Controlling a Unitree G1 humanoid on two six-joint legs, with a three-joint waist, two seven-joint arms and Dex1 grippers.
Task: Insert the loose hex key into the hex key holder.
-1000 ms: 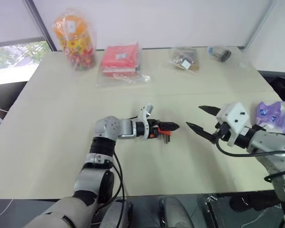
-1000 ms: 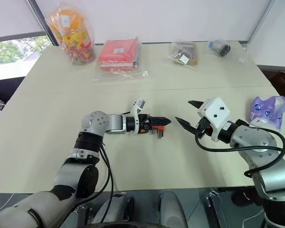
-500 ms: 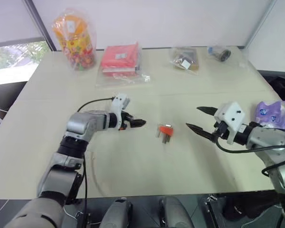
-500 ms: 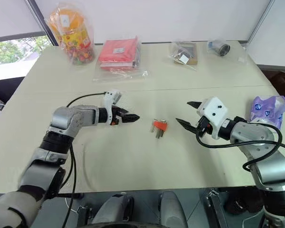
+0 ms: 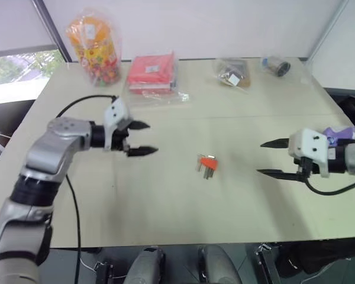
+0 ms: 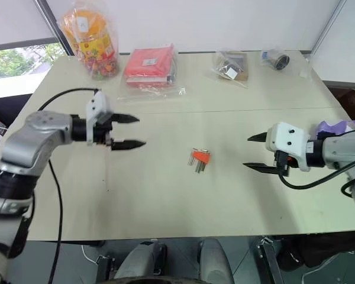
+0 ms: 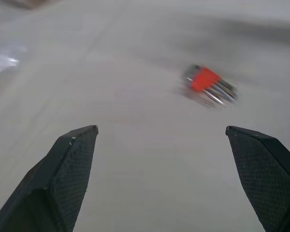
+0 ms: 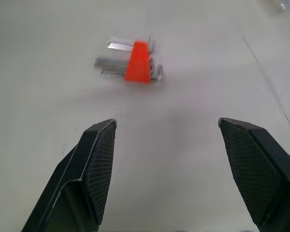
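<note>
The hex key holder [image 5: 207,163], a small orange-red block with short grey keys sticking out, lies flat on the table's middle; it also shows as the same block [image 8: 137,62] in the right wrist view. The loose hex key is out of view as a separate piece: every key I see sits in the block. My left gripper [image 5: 149,138] hovers well to the holder's left, open and empty, pointing at it. On the holder's right, my right gripper [image 5: 260,158] is open and empty too, also aimed at the block. Neither touches the holder.
Along the far edge stand an orange snack bag [image 5: 94,47], a red packet [image 5: 151,71] in clear plastic, and two small bagged items [image 5: 231,72] [image 5: 275,65]. A purple bag [image 5: 343,135] lies by the right arm. Bare cream table [image 5: 165,201] surrounds the holder.
My left gripper moved away from the holder, drew back to the left, rose and rolled. The holder stayed on the table. My right gripper pulled away to the right.
</note>
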